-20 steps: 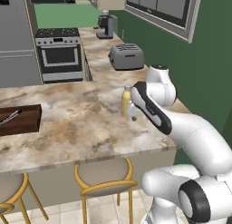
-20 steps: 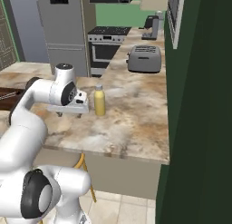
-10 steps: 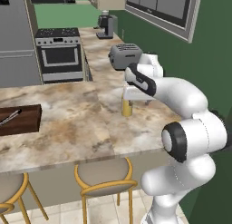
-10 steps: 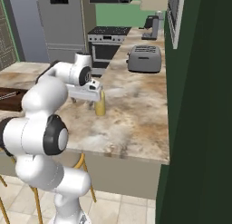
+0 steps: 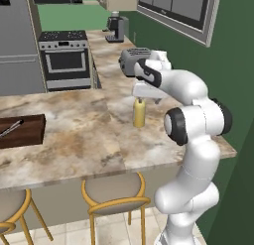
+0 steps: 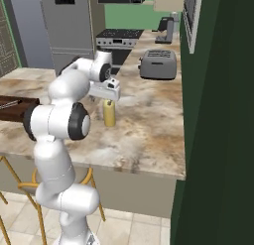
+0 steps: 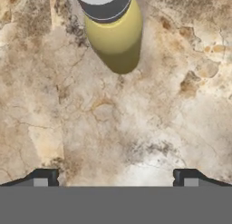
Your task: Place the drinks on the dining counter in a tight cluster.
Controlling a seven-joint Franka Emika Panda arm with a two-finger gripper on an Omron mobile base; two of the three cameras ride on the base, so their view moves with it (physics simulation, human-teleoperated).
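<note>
A yellow bottle (image 5: 139, 114) with a pale cap, one of the drinks, stands upright on the tan marbled dining counter (image 5: 74, 140) near its right end. My gripper (image 5: 144, 96) hangs on the near side of the bottle, pointing down. The right base view shows the same yellow bottle (image 6: 109, 114) just beyond the gripper (image 6: 106, 96). In the hand view the bottle (image 7: 114, 35) sits at the top, seen from above, with bare counter (image 7: 113, 128) below it. The gripper (image 7: 115, 180) is open, its fingertips (image 7: 43, 178) wide apart with nothing between them.
A silver toaster (image 5: 133, 60) stands on the counter behind the bottle. A dark wooden tray (image 5: 20, 131) lies at the counter's left. A stove (image 5: 64, 55) and a coffee machine (image 5: 115, 28) are farther back. Stools (image 5: 111, 199) stand under the front edge; a green wall (image 6: 218, 115) rises at the right.
The arm has swung from low and stretched out to upright and folded. The hand went from beside the yellow bottle to higher up on its near side. The bottle stayed put.
</note>
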